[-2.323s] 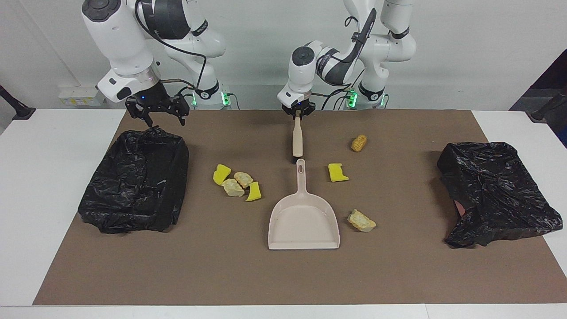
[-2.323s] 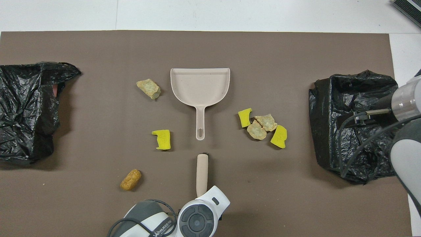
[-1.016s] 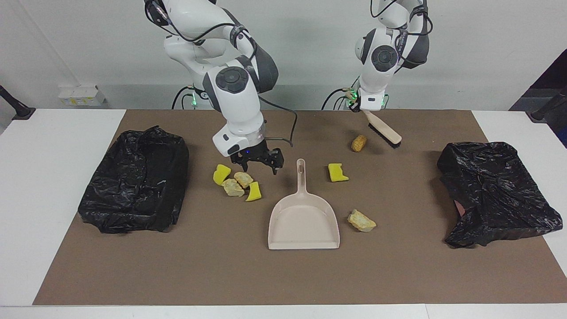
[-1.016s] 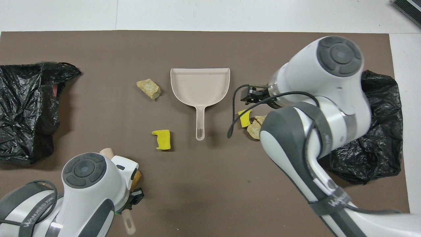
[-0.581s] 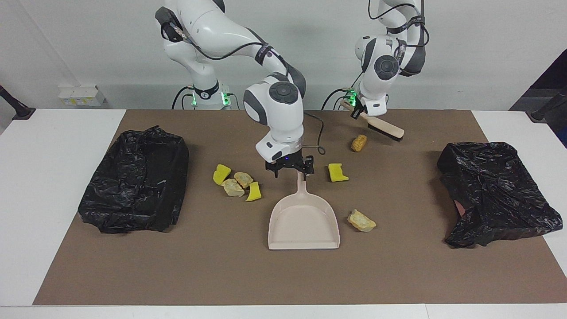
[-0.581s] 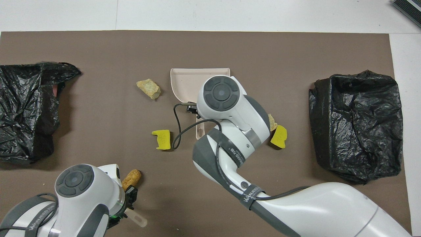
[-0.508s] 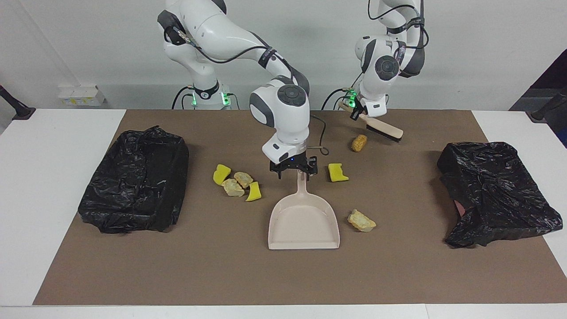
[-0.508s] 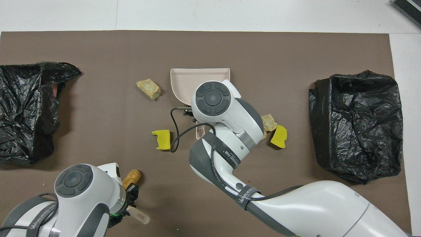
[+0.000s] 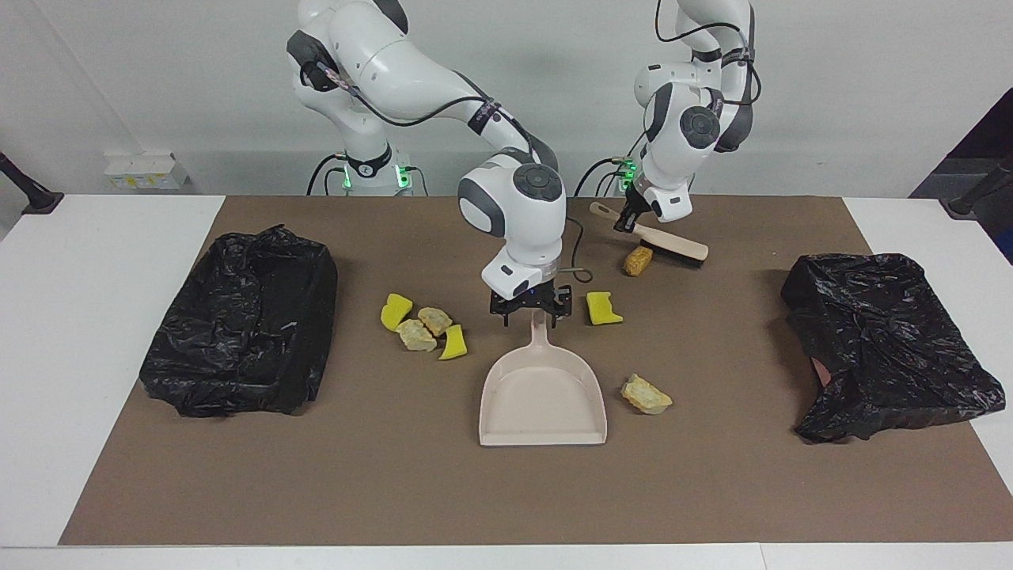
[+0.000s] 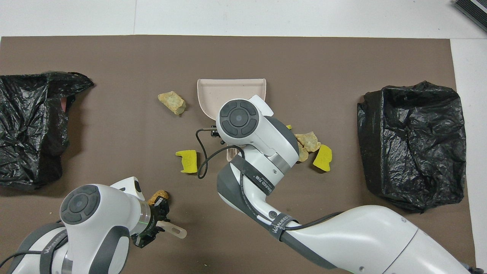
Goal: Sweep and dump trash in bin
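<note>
1. Facing view: The beige dustpan lies flat on the surface just below the centre of the frame. Its mouth faces the lower edge and its thin handle runs straight up the frame toward the robots. The right arm comes down onto the handle's top end. Its jaws stand wide astride the handle and are not closed on it. In the upper centre of the frame, the left arm has its jaws clamped on the brush, which slants over a tan chunk. Other trash lies on both sides of the handle: a cluster, a yellow piece and a pale chunk.

2. Overhead view: The right arm covers most of the dustpan, so the jaws are hidden. The handle's long axis runs down the frame, in line with the wrist. In the lower corner, the left arm holds the brush beside the tan chunk.
</note>
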Robot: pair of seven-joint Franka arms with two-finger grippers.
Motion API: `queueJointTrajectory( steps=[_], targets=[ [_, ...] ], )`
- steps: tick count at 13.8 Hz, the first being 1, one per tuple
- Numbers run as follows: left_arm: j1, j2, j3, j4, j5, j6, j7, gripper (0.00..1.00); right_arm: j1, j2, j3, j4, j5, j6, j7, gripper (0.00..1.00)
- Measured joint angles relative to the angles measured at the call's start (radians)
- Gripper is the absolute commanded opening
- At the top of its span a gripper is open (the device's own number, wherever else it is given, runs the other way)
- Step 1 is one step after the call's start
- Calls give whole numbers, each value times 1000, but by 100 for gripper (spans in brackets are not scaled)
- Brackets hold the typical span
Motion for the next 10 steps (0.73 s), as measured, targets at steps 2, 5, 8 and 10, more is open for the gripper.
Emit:
queueJointTrajectory(
  steps=[2, 5, 8, 10],
  targets=[
    [0, 29, 0, 25, -2, 46, 0, 0, 0, 0, 13, -1, 0, 0, 0, 65],
    [-15, 89, -5, 79, -33, 118, 4, 0, 0, 0, 24, -4, 0, 0, 0, 11],
    [-71, 176, -10, 141, -40, 171, 37, 0, -5, 0, 25, -13, 0, 0, -1, 0],
    [-66, 203, -5, 171, -40, 122, 157, 0, -16, 0, 27, -14, -1, 0, -24, 0]
  ],
)
